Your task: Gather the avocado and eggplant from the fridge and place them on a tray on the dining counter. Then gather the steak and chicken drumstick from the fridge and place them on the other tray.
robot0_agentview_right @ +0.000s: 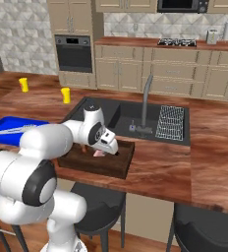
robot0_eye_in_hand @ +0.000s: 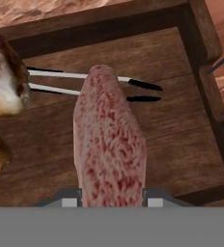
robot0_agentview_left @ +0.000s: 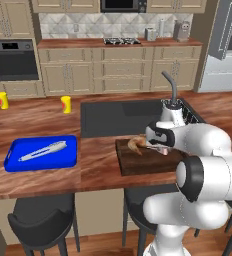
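One gripper [robot0_eye_in_hand: 112,201] pinches the steak [robot0_eye_in_hand: 109,144] over the wooden tray [robot0_eye_in_hand: 191,144]; no writing readable.

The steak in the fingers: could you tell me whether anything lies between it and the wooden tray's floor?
Partly. The steak hangs over the tray, but tongs lie on the floor beneath its far end and the drumstick sits to one side. The floor nearer the gripper looks bare.

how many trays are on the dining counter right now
2. A blue tray sits at the left of the counter with tongs-like utensil on it. A dark wooden tray sits further right, in front of the sink, under the end effector, already holding the chicken drumstick.
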Controlling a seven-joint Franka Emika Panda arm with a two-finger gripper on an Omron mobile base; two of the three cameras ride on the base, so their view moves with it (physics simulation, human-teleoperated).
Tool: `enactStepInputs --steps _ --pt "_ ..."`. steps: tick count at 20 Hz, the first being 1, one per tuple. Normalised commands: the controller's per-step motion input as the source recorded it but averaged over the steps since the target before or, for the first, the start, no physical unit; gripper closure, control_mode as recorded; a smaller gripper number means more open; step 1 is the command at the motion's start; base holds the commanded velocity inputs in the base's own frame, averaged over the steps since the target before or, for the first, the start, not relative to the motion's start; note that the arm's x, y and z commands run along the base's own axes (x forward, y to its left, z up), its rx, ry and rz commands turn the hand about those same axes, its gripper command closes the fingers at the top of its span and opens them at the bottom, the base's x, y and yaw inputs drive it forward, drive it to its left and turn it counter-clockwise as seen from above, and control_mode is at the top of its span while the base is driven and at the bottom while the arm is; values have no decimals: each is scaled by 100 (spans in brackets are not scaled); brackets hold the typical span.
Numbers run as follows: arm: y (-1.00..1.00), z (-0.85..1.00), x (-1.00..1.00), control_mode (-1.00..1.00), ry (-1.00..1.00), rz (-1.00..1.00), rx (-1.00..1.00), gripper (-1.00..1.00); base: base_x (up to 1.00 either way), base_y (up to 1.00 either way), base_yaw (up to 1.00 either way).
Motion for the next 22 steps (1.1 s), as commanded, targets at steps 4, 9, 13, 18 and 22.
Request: enactStepInputs --steps 4,9,13,18,22 --pt "-2 -16 1 -100 0 0 0 100 0 0 0" --pt "0 -25 0 -100 0 0 0 -100 0 0 0" --pt "0 -18 -3 -100 0 0 0 -100 0 0 0" --pt "1 0 -20 -100 -1 0 0 -100 0 0 0" --pt "2 3 -27 -100 0 0 0 -100 0 0 0"
